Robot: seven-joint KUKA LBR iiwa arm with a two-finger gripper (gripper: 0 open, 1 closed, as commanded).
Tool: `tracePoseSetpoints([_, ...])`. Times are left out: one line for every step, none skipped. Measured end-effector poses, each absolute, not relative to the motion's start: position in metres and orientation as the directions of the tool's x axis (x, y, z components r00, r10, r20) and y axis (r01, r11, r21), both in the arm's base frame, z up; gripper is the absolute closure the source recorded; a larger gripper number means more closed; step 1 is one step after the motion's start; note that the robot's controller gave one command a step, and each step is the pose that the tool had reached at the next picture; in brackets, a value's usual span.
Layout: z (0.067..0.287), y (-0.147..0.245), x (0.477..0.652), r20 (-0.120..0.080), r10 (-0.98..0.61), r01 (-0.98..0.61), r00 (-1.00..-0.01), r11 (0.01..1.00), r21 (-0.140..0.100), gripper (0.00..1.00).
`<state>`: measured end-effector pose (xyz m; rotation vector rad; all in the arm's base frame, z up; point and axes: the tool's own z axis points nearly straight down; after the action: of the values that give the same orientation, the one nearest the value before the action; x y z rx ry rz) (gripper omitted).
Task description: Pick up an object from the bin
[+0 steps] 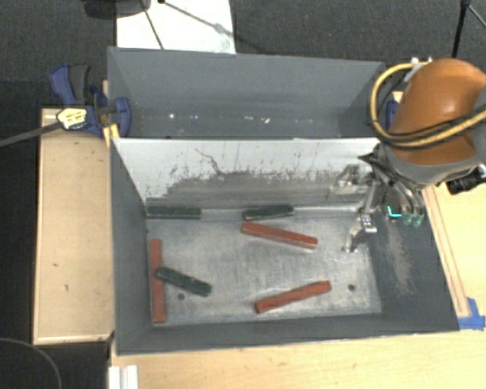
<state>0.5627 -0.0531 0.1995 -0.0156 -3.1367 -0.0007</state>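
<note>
Jaws: can't tell if spread or clenched; the gripper (357, 238) sits low at the right end of the grey bin (251, 96) floor. Nearest is a red bar (279, 235) mid-floor, just left of the gripper and apart from it. A 2nd red bar (292, 296) lies nearer the front, a 3rd red bar (155, 286) lies along the left wall beside a dark green bar (184, 281), and 2 back green bars (173, 212) lie by the back wall.
</note>
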Motion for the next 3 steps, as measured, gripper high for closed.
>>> tracePoseSetpoints([0.204, -0.053, 0.564, -0.003, 0.009, 0.009, -1.000, 1.000, 0.000, 0.00])
tracePoseSetpoints([0.157, -0.051, 0.572, -0.011, 0.035, 0.035, -0.999, 0.999, 0.000, 0.00])
tracePoseSetpoints([0.076, 0.017, 0.557, -0.014, -0.005, -0.005, -1.000, 1.000, 0.002, 1.00])
